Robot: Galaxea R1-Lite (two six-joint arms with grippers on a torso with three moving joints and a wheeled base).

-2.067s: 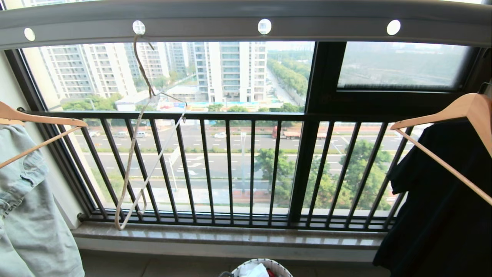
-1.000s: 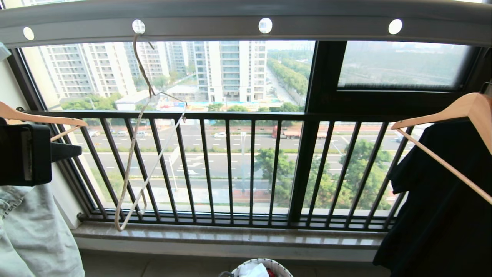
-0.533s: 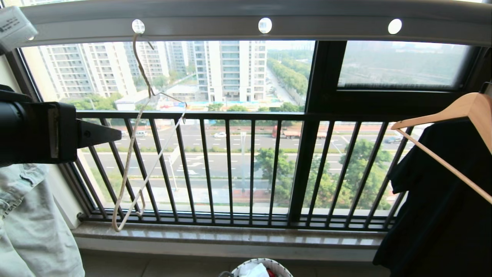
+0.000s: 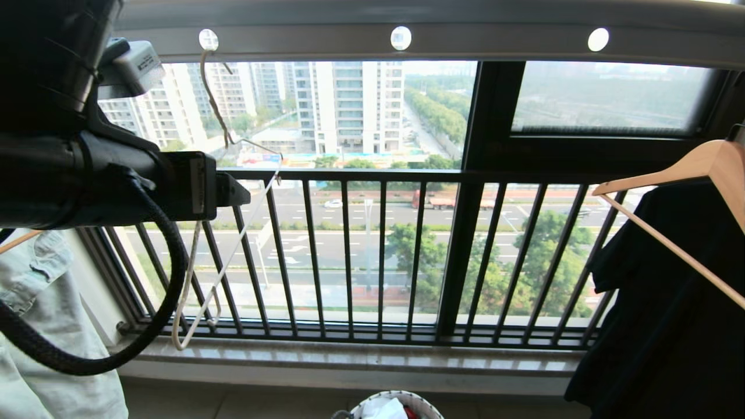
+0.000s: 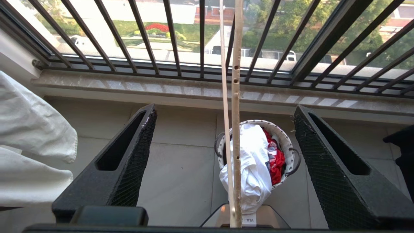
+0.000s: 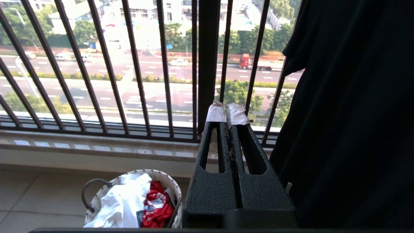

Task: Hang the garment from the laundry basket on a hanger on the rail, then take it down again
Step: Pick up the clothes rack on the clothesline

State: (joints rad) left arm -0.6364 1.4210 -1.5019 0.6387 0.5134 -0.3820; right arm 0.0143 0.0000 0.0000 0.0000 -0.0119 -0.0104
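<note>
Two thin rods of the hanger (image 5: pixel 236 106) run right between the spread fingers (image 5: pixel 129 152) of the left tool (image 5: pixel 226 161), and neither finger touches them yet. The hanger's hook sits in a hole of the rail (image 4: pixel 465 41), above the tool. It looks light, thin and bendy, so it will likely swing and twist if bumped. A good place to pinch it is probably on the rods, where they run close together, or up at the twisted neck, where it may wobble least.

Past the tool's tips, down on the floor, stands the laundry basket (image 5: pixel 281 129). Inside it lies the garment (image 5: pixel 252 168), a white T-shirt that spills over the rim. It looks soft, floppy and light. It will sag when lifted, so taking hold near the neck or a shoulder would probably keep it from bunching. A red garment (image 5: pixel 275 158) is tucked in beside it.

The right tool (image 6: pixel 228 111) is off to the right, near a hanging black garment (image 6: pixel 349 113). Its fingers are pressed together and hold nothing. The basket is down and to the side of it.
</note>
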